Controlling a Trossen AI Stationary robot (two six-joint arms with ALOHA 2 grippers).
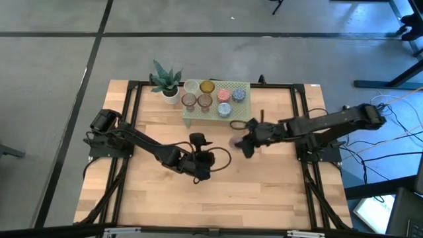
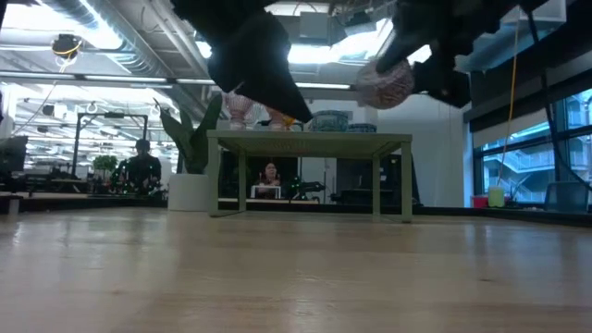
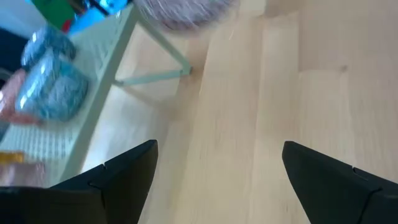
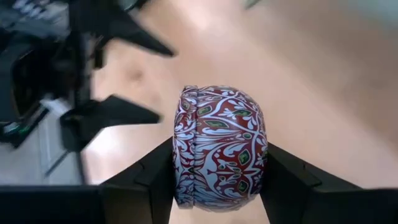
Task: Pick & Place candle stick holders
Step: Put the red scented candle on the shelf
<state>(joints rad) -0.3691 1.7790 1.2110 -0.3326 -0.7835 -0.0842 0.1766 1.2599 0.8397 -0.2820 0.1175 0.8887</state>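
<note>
A: Biggest worry first: the pale green stand (image 1: 217,114) on the wooden tabletop (image 1: 264,192) is already crowded with glass cups (image 1: 223,96). Could a carried tin knock them?

B: I'd judge so. The right hand (image 4: 217,180) holds a round, patterned red-and-white tin (image 4: 219,146) by its sides, in the air near the stand. Smooth curved metal may slip.

A: And the left hand (image 3: 214,177)?

B: Wide, holding nothing, well above the tabletop just beside it; they could collide.
</note>
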